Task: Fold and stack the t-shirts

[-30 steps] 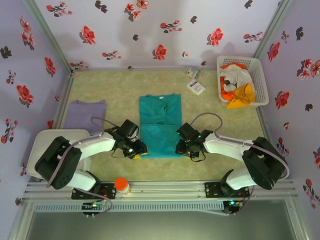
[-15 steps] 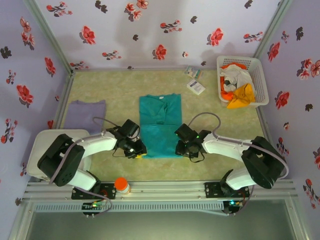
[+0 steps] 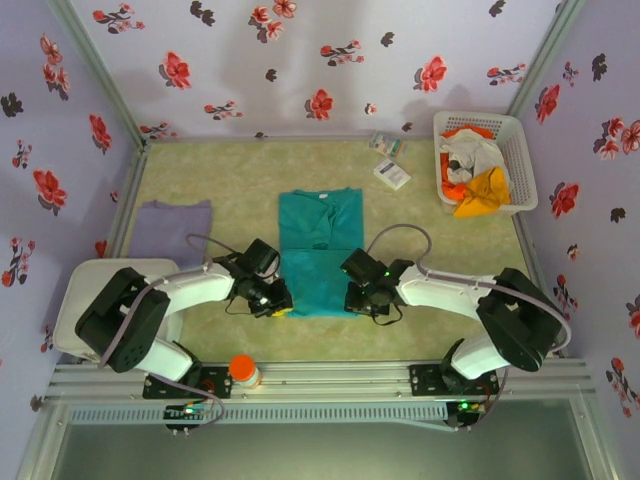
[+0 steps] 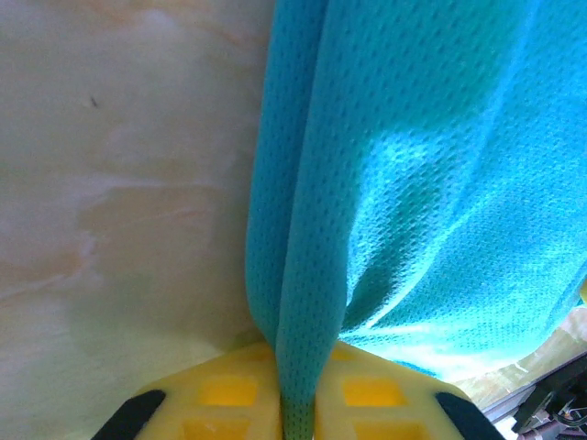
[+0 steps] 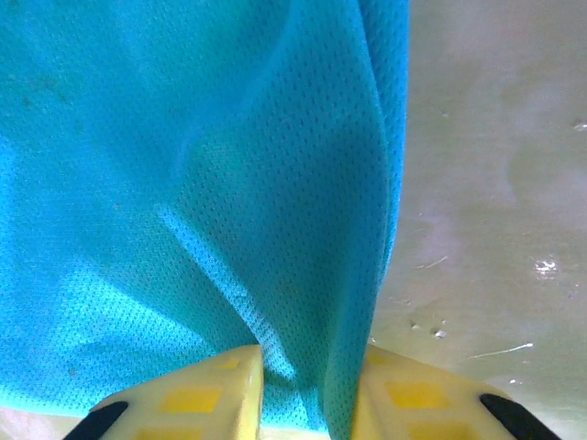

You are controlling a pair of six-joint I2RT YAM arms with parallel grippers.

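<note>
**While the left gripper pinches it and the right one closes on it, the teal t-shirt (image 3: 320, 235) lies in the middle of the table (image 3: 230, 180)**

Where the teal t-shirt ends on the near side, the two arms meet it, one at each corner. The left gripper (image 3: 278, 300) is at the near left corner. In the left wrist view, its yellow fingers (image 4: 229, 394) are pressed close together with a thin fold of teal cloth squeezed between them. The right gripper (image 3: 352, 297) is at the near right corner. In the right wrist view, its yellow fingers (image 5: 413, 399) sit a bit wider apart, with the same cloth still loose between them.

The teal t-shirt is folded into a long, narrow shape, with its neck at the far end. A purple t-shirt (image 3: 172, 228) lies flat by the left wall, well apart from the teal one. In the far right corner stands a white basket (image 3: 478, 117). An orange cloth (image 3: 484, 190) and a white cloth (image 3: 478, 152) are heaped inside it. Two small packets (image 3: 392, 173) lie on the table just left of the basket
</note>
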